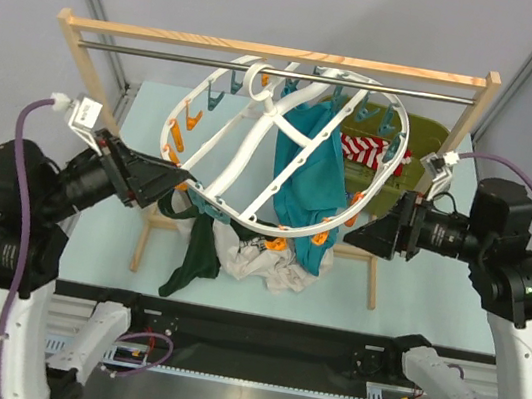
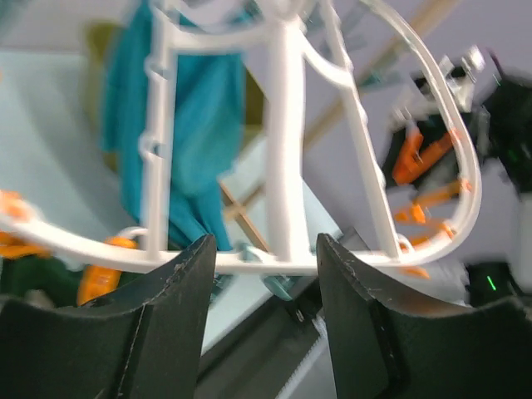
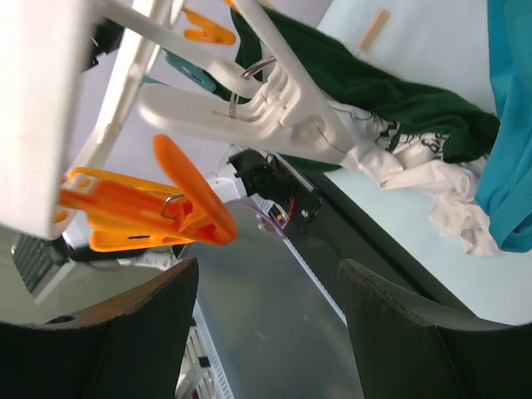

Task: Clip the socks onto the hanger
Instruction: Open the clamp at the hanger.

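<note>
The hanger [image 1: 252, 226] is a round white frame with orange and teal clips. It hangs tilted from the metal rod. The red-and-white striped socks [image 1: 367, 152] lie behind its right rim, held by neither gripper. My left gripper [image 1: 179, 189] is at the lower-left rim. In the left wrist view its jaws [image 2: 266, 245] stand partly apart on either side of a white spoke [image 2: 287, 125], with a gap on each side. My right gripper [image 1: 353, 236] is open just outside the right rim. Nothing lies between its fingers [image 3: 270, 266]; an orange clip [image 3: 166, 212] hangs just above one finger.
A teal garment [image 1: 304, 185] lies below the frame's middle. A dark green garment [image 1: 196, 254] and a white cloth [image 1: 257, 259] lie heaped under the hanger. The wooden rack [image 1: 269, 51] with its metal rod spans the back. An olive-green thing [image 1: 420, 135] lies under the socks.
</note>
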Tool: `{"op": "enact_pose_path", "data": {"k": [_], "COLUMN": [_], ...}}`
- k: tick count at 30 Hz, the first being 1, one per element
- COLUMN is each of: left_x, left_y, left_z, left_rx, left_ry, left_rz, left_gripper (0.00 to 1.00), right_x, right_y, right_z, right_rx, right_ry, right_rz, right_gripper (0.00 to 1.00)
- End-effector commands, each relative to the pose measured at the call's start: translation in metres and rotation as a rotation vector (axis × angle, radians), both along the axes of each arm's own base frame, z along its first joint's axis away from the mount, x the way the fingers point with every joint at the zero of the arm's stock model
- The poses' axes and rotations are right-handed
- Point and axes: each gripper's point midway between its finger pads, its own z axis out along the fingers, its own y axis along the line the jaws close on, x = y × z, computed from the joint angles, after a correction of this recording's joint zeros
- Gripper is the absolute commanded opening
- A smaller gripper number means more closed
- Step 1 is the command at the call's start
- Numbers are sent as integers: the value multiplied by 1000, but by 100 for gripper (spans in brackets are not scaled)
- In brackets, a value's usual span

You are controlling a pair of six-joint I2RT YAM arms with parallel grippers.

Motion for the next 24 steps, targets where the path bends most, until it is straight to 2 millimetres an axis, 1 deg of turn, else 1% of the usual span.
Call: {"op": "enact_pose_path", "data": {"k": [1, 2, 3, 4, 5, 6, 7, 8, 9, 10, 11, 13, 14, 15, 16, 18, 19, 20, 21, 22, 23, 24], "left_x": [-5, -3, 5, -9, -13, -11, -20, -23, -28, -30, -40, -45, -50, -52, -55, -65, -67, -76, -85, -85, -89, -99], "left_y": [-14, -18, -16, -26, -26, -17, -20, -23, -28, -37, -33, -29, -24, -21, -22, -28, -33, -38, -39, -45, -48, -52], "left_z": [-6, -8, -5, 2, 8, 7, 4, -1, -1, -13, -7, -8, -6, -6, -6, -1, -4, 7, 9, -1, 2, -2], "left_rx": [44, 50, 49, 26, 7, 3, -1, 2, -19, -25, -63, -84, -81, -69, -67, -92, -101, -137, -162, -164, -182, -181], "left_ry": [-26, -17, -19, -44, -68, -65, -58, -45, -29, 1, -26, -27, -39, -49, -53, -76, -77, -126, -136, -127, -154, -156], "left_rz": [-57, -57, 0, -59, -52, 12, -25, -51, -85, -129, -139, -132, -126, -126, -139, -206, -236, -296, -337, -369, -404, -472], "left_gripper": [57, 57, 58, 58, 58, 58, 58, 58, 53, 52, 51, 51, 51, 52, 52, 51, 51, 50, 47, 45, 45, 45], "right_x": [-6, -5, -2, -6, -14, -12, -15, -15, -25, -30, -35, -43, -39, -48, -48, -47, -55, -51, -52, -52, -57, -57], "right_y": [7, 11, 12, 14, 19, 20, 21, 21, 29, 32, 35, 37, 32, 35, 36, 44, 50, 54, 58, 63, 68, 71], "right_z": [-2, -4, -6, -6, -5, -10, -12, -9, -16, -14, -10, -7, -5, -5, -10, -10, -10, -8, -8, -9, -4, -1], "right_rx": [-52, -48, -62, -58, -53, -64, -66, -50, -49, -38, -19, -31, -31, -25, -33, -37, -40, -43, -49, -54, -54, -52], "right_ry": [-65, -58, -62, -65, -76, -61, -62, -87, -67, -76, -99, -128, -157, -165, -175, -203, -228, -258, -281, -305, -370, -400], "right_rz": [19, 19, -5, 5, 36, 8, 11, -1, 42, 57, 74, 75, 27, 61, 64, 70, 114, 96, 100, 98, 107, 102], "right_gripper": [75, 75, 74, 75, 75, 74, 73, 72, 71, 70, 70, 69, 69, 70, 70, 69, 69, 69, 69, 69, 69, 69]}}
